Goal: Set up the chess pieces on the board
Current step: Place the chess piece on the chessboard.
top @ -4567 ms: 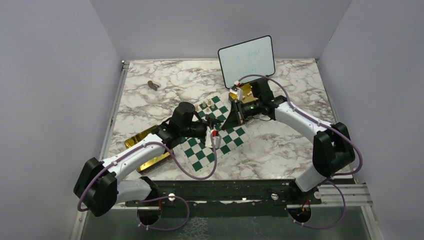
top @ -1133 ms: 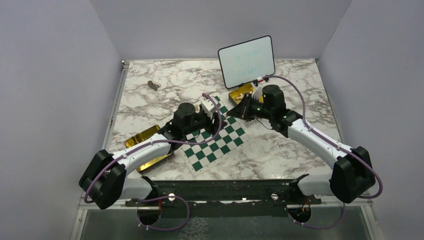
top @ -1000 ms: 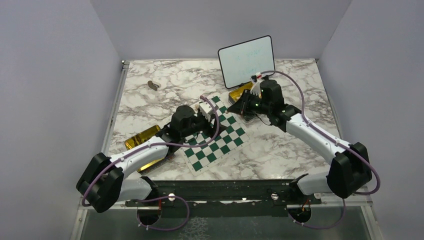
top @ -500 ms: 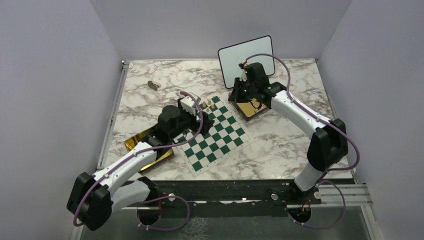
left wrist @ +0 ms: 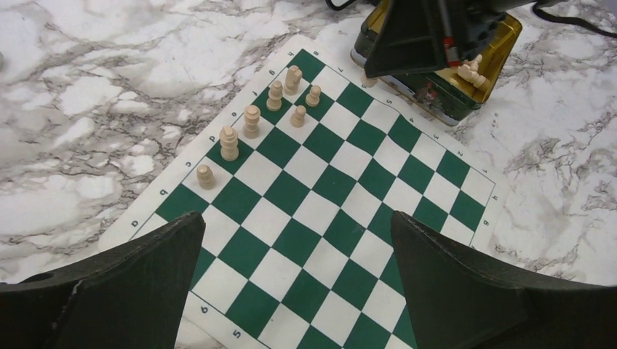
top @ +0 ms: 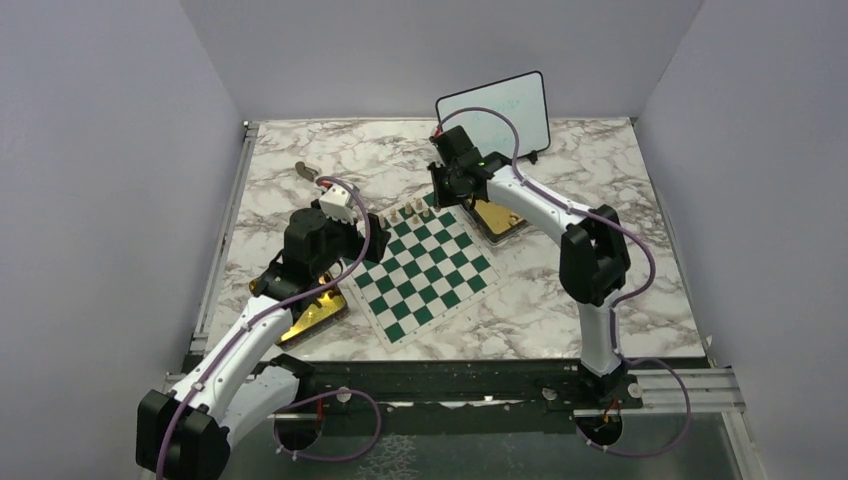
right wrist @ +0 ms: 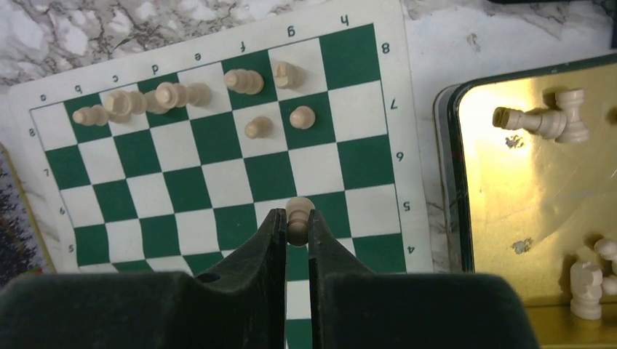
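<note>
Pawn (right wrist: 298, 209) pinched in right claw (right wrist: 297, 218) above board's (right wrist: 218, 190) bare squares near its edge; left claw (left wrist: 295, 218) gapes wide.

The left arm (top: 235, 345) and right arm (top: 530, 200) are built from white tubular links joined by bulky, rounded black joints. A purple cable (top: 367, 232) is run loosely along each arm. The left claw (left wrist: 295, 218) and right claw (right wrist: 295, 218) are formed of 2 matt black, wedge-shaped fingers (left wrist: 138, 291). Both arms are mounted on a black rail (top: 450, 378).
</note>
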Controlling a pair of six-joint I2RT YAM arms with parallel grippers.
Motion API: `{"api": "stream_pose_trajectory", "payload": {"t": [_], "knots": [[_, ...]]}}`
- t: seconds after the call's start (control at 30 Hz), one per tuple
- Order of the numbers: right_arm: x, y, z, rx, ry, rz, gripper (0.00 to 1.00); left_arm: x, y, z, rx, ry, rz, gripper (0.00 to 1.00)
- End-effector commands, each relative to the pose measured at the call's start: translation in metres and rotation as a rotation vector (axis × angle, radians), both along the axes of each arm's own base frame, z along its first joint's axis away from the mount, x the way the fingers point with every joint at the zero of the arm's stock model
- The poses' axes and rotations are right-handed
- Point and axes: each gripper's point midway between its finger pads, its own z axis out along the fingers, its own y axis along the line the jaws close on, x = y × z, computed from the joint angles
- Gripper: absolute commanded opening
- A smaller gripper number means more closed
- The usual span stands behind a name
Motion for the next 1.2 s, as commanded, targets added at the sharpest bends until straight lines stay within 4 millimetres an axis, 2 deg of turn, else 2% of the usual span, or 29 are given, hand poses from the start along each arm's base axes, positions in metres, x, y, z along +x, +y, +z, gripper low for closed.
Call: {"api": "stream_pose_trajectory", "payload": {"t": [0.0,0.27,0.5,0.83,1.17], "knots": [[0.017,-0.005,-0.019,-0.110,-0.001,-0.016,0.08,-0.004,0.007,0.009,0.046,-0.050,-0.008,0.99],[0.037,-0.008,-0.037,-0.223,-0.014,-0.037,0.08,-0.005,0.013,0.013,0.046,-0.060,0.026,0.99],[0.039,-0.006,-0.053,-0.242,0.007,-0.031,0.08,-0.007,0.009,0.015,0.032,-0.062,0.001,0.99],[0.047,0.004,-0.061,-0.218,0.012,-0.024,0.09,-0.007,0.010,0.013,0.038,-0.059,0.009,0.99],[0.050,0.007,-0.076,-0.235,0.031,-0.023,0.10,-0.007,0.011,0.013,0.043,-0.061,0.011,0.99]]}}
